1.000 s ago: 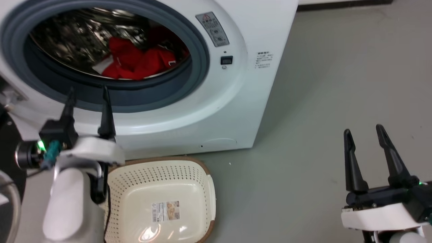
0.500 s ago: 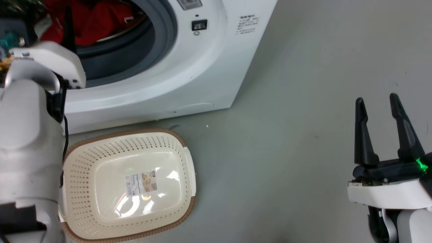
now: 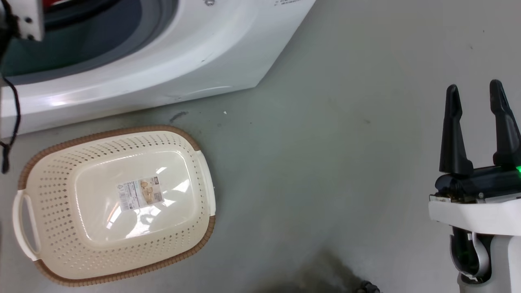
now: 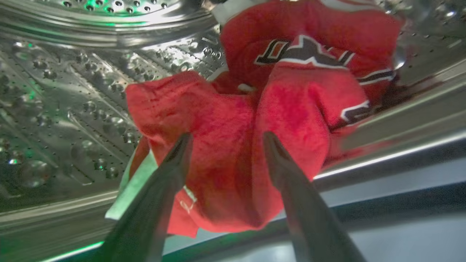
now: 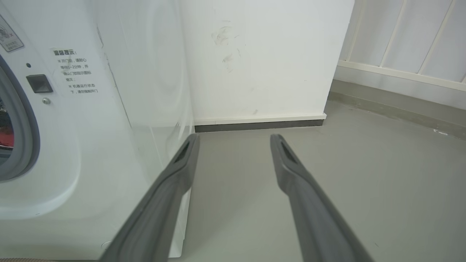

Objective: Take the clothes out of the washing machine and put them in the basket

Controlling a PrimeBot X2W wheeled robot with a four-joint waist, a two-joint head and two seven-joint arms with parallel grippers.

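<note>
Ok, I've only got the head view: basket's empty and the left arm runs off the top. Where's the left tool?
Observer: The left tool is inside the steel drum, at the red jersey.
Operator: Shut on it?
Observer: No, open, with a bunched fold between its fingers; contact I can't tell.
Operator: What does the right tool face?
Observer: Its wrist view looks along the side of the washing machine to a white wall.

left hand [image 4: 227, 135]: fingers spread apart, extended forward | right hand [image 3: 475, 85]: fingers spread apart, pointing up, lower right of head view
</note>
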